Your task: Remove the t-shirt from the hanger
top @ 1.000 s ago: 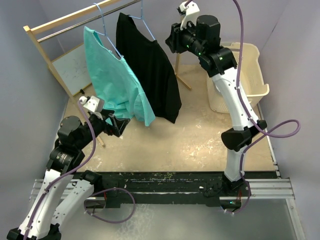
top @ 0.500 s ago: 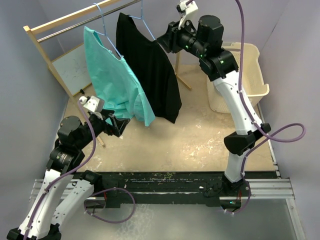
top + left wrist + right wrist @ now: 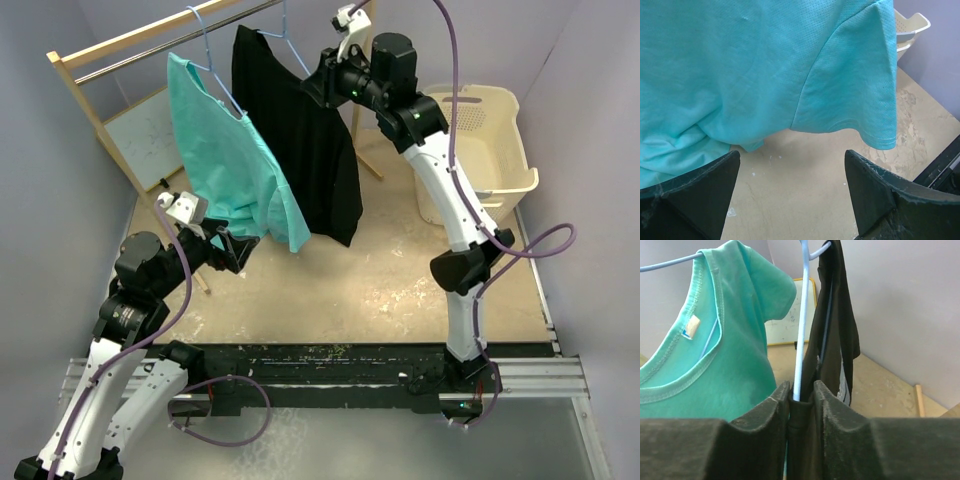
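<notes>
Two t-shirts hang on light blue hangers from a rail: a black t-shirt and a teal t-shirt. My right gripper is at the black shirt's near shoulder. In the right wrist view its jaws are pressed together on a fold of the black t-shirt, with the hanger's wire arm caught between them. The teal t-shirt hangs just to the left. My left gripper stands open and empty below the teal shirt's hem, its fingers wide apart over the floor.
The wooden rack with its metal rail stands at the back left, a whiteboard leaning behind it. A cream laundry basket sits at the right. The tan table surface lies under the shirts.
My right arm has swung left to the black t-shirt's shoulder and its jaws have closed on the fabric and hanger wire. The left arm has not moved.
</notes>
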